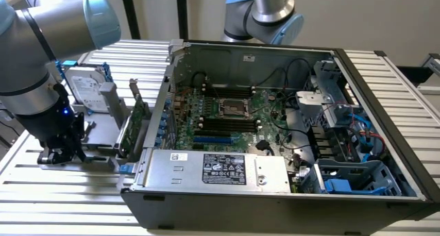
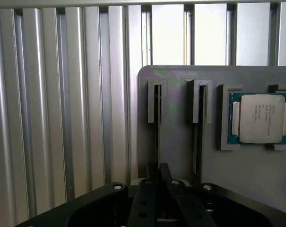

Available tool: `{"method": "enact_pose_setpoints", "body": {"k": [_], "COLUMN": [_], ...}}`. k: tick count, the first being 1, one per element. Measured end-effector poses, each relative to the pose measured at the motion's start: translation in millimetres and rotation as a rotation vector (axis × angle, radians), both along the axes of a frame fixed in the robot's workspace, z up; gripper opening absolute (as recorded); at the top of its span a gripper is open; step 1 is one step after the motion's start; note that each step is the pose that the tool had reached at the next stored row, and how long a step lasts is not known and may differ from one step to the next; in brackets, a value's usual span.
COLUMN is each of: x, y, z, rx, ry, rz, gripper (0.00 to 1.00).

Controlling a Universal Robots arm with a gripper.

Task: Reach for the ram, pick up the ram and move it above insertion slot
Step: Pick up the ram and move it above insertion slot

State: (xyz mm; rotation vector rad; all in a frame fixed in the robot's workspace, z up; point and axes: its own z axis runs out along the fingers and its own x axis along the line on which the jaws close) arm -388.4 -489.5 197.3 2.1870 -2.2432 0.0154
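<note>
The ram (image 2: 157, 124) stands on edge in a narrow slot of a grey holder (image 2: 176, 142), showing as a thin dark line. My gripper (image 2: 159, 178) is down over its near end, with the black fingers (image 2: 165, 176) drawn together on either side of the stick, shut on it. A second stick (image 2: 198, 137) stands in the neighbouring slot. In the exterior view my gripper (image 1: 61, 152) is low on the holder (image 1: 96, 138), on the exterior view's left of the open computer case (image 1: 275, 195). The black insertion slots (image 1: 227, 125) lie on the motherboard inside the case.
A processor chip (image 2: 260, 118) sits in a recess of the holder beside the sticks. A hard drive (image 1: 89, 91) stands behind my gripper, and a taller green expansion card (image 1: 135, 125) stands between my gripper and the case wall. A second robot arm (image 1: 265, 14) is behind the case. The table is ribbed aluminium (image 2: 48, 118).
</note>
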Motion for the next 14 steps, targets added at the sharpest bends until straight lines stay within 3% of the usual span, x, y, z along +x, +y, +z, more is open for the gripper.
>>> {"method": "enact_pose_setpoints", "body": {"k": [6, 11, 14], "x": [-0.1, 0.0, 0.0], "y": [0.1, 0.0, 0.0], "z": [3.3, 11.4, 21.2], "rx": [0.0001, 0.0, 0.0001], "ry": [0.0, 0.0, -0.0001], "rz": [0.0, 0.0, 0.0], "gripper": [0.13, 0.13, 0.13]}}
